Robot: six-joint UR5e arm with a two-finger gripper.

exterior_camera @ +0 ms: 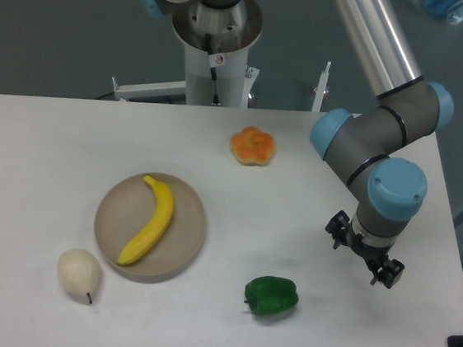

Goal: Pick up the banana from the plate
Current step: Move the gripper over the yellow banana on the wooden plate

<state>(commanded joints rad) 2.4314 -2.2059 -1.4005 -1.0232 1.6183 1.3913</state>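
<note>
Gripper off at the table's right side, touching nothing, fingers too small to tell how far apart. Banana lying across the plate, well left of it.

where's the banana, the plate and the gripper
banana (151, 221): fixed camera, middle of its curved body
plate (190, 227): fixed camera, bare right part
gripper (365, 253): fixed camera, between its fingertips
</note>
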